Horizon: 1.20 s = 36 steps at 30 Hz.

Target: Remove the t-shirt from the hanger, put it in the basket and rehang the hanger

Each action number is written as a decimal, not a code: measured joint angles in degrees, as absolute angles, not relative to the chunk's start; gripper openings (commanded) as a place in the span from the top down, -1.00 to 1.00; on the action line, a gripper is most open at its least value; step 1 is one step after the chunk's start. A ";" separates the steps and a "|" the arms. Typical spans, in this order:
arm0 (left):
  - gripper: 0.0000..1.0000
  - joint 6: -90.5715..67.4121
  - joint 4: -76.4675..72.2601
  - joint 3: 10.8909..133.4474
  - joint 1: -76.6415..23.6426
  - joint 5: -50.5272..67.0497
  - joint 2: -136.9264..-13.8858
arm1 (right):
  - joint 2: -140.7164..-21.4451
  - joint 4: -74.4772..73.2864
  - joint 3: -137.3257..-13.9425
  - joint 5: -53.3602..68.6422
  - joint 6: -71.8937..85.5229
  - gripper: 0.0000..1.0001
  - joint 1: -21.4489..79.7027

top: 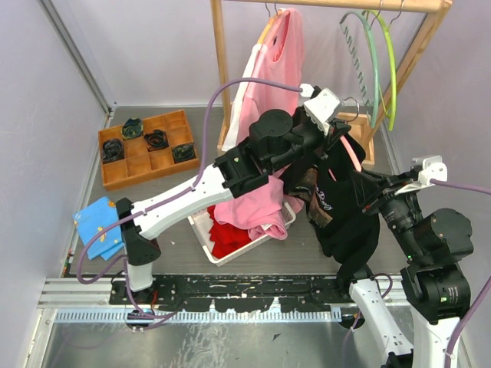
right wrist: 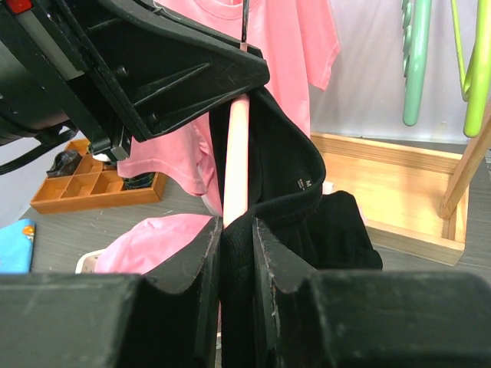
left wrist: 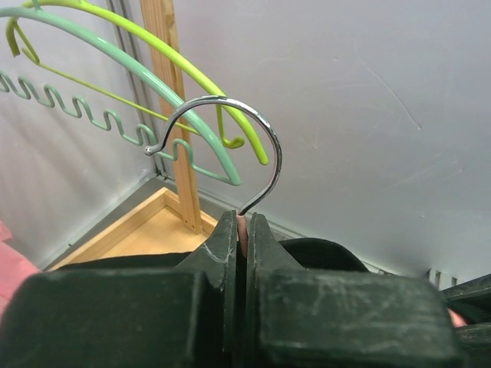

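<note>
Our left gripper clamps the pink hanger just under its metal hook, arm stretched diagonally forward and rightward. Our right gripper, elbow folded, pinches the black t-shirt draped on that hanger, mid-air.

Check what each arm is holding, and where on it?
Left gripper: jaws shut on the pink hanger at its neck, just below the metal hook. Right gripper: jaws pinch the black t-shirt at the fabric near the collar.
</note>
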<state>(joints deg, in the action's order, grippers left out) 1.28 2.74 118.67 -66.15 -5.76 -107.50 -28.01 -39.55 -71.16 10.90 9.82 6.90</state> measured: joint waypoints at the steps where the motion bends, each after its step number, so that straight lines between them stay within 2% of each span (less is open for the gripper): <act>1: 1.00 1.06 2.90 118.74 -66.13 -5.67 -107.50 | -28.03 -39.55 -71.16 10.90 9.82 0.99 6.90; 2: 1.00 0.82 2.92 118.78 -66.13 -5.65 -107.50 | -28.03 -39.53 -71.16 10.90 9.82 0.96 6.90; 5: 1.00 0.23 2.96 118.80 -66.11 -5.85 -107.50 | -28.03 -39.55 -71.13 10.85 9.82 0.44 6.90; 8: 1.00 -0.25 3.40 118.80 -66.15 -7.18 -107.48 | -28.23 -39.53 -71.13 10.81 9.80 0.01 6.90; 12: 1.00 -0.30 5.61 118.80 -65.56 -9.93 -107.44 | -28.27 -38.65 -71.13 10.68 9.52 -0.24 6.90; 19: 1.00 -0.56 7.97 118.80 -61.60 -12.62 -107.09 | -28.21 -38.70 -71.07 10.72 9.37 -0.39 6.90; 28: 1.00 -2.31 10.63 120.03 -55.53 -12.99 -105.78 | -25.41 -39.94 -66.43 11.57 9.15 -0.42 6.90; 36: 1.00 -3.44 11.33 121.27 -54.65 -12.95 -104.20 | -22.20 -42.72 -61.56 12.08 9.15 -0.39 6.87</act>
<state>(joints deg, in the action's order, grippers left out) -3.44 11.33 121.27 -54.65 -12.95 -104.20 -22.20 -42.72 -61.56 12.08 9.15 6.87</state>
